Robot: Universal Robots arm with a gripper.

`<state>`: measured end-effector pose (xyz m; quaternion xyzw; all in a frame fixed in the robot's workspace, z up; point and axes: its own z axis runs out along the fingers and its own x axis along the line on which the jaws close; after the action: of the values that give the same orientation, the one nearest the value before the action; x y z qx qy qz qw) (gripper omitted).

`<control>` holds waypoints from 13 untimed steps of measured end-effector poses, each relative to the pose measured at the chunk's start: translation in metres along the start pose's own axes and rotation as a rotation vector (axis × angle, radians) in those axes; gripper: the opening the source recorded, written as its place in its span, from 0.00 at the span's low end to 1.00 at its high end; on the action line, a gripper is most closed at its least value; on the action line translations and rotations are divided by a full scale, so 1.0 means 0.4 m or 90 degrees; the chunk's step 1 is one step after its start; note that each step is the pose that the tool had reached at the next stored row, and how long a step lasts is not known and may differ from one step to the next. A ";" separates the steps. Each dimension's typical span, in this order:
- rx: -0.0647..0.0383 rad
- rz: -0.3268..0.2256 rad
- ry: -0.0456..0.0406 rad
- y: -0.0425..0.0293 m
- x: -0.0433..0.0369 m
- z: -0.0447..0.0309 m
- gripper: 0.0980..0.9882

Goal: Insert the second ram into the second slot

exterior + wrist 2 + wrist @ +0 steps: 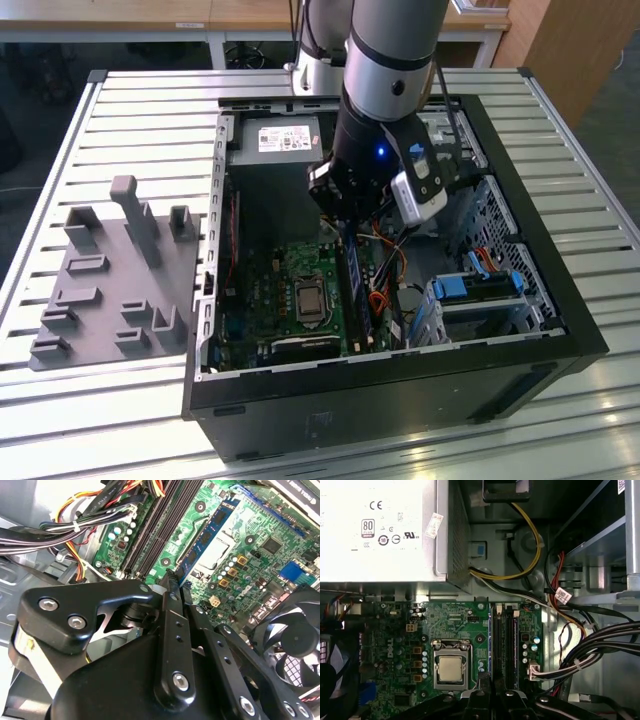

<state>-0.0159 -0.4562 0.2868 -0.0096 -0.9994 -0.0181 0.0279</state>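
Black metal pincer (pixel 175 582) clamped on long, thin, flat blue circuit-board ram stick (pixel 207 537), edge-down over green motherboard (pixel 262 290) in open black computer case (pixel 400 400), between silver square processor socket (pixel 450 669) on exterior view's left and black memory slots (pixel 506 645) just beside. Farther back, grey metal power-supply box (pixel 275 140) with white label.
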 end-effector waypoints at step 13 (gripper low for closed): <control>0.000 0.001 0.0000 -0.007 -0.001 0.008 0.04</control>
<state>-0.0155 -0.4588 0.2835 -0.0101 -0.9994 -0.0182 0.0280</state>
